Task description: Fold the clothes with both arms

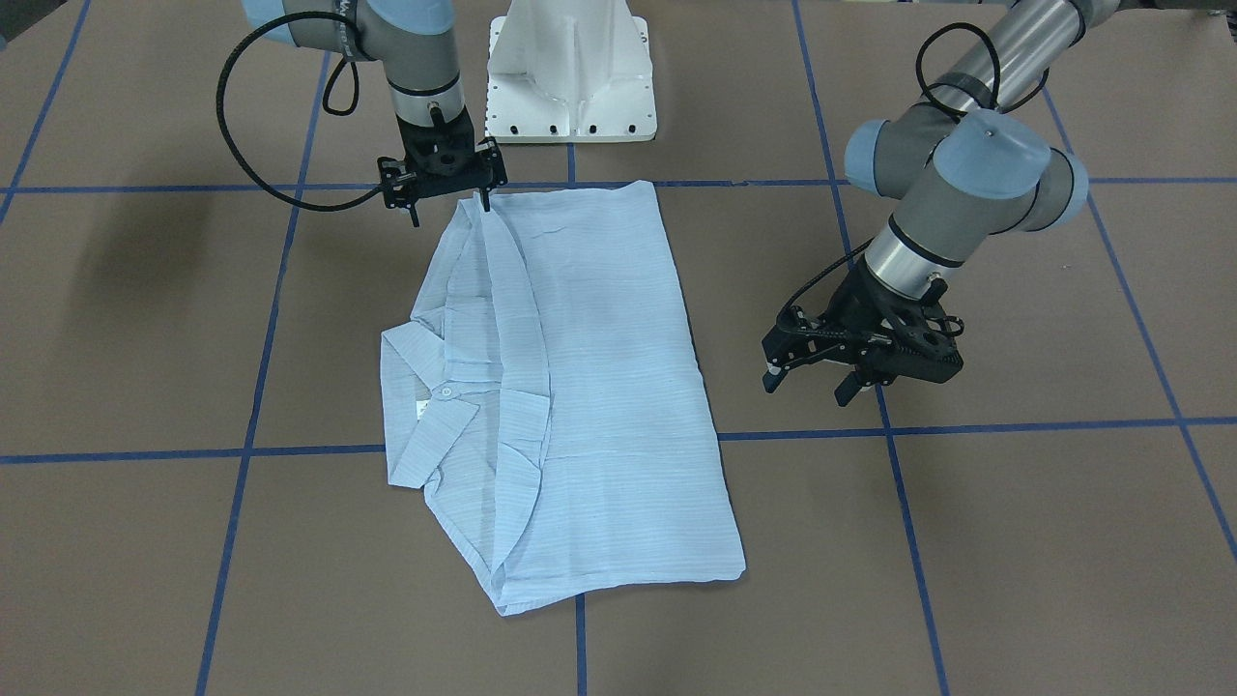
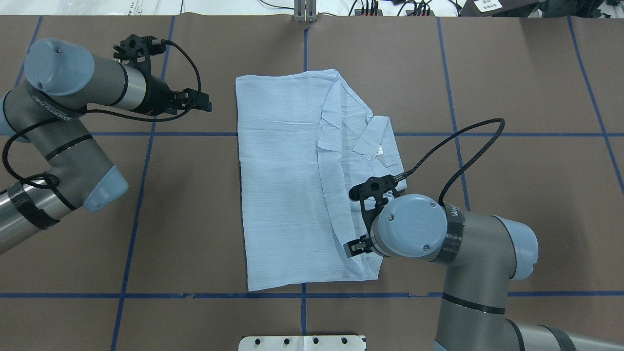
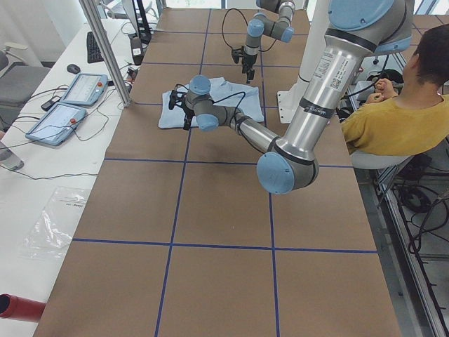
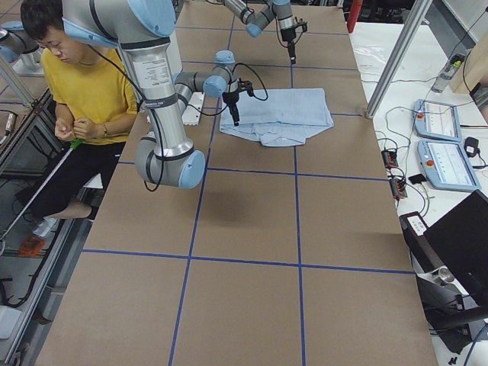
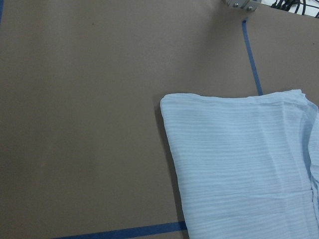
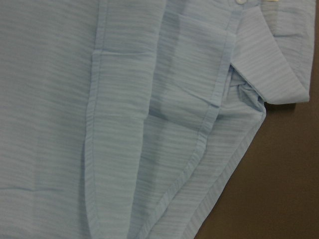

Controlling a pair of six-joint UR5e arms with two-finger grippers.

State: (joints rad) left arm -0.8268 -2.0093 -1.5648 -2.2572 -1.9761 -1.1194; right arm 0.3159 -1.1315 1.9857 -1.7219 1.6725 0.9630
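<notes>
The light blue striped shirt (image 1: pixel 599 387) lies folded into a long rectangle on the brown table, with the collar (image 1: pixel 425 406), a white button and the neck label on one long side. It also shows in the overhead view (image 2: pixel 287 185). My right gripper (image 1: pixel 450 208) is open and points down at the shirt's corner nearest the robot's base, one fingertip (image 1: pixel 485 203) at the cloth edge. In the overhead view its fingers stick out beside the wrist. My left gripper (image 1: pixel 808 385) is open and empty, held above bare table beside the shirt's other long edge. It also shows in the overhead view (image 2: pixel 202 100).
The white pedestal base (image 1: pixel 570 77) stands at the table's robot side. Blue tape lines (image 1: pixel 966 425) cross the brown table. A person in a yellow shirt (image 3: pixel 393 119) sits beside the robot. Control tablets (image 3: pixel 70 102) lie on a side table, by a metal post (image 3: pixel 105 49).
</notes>
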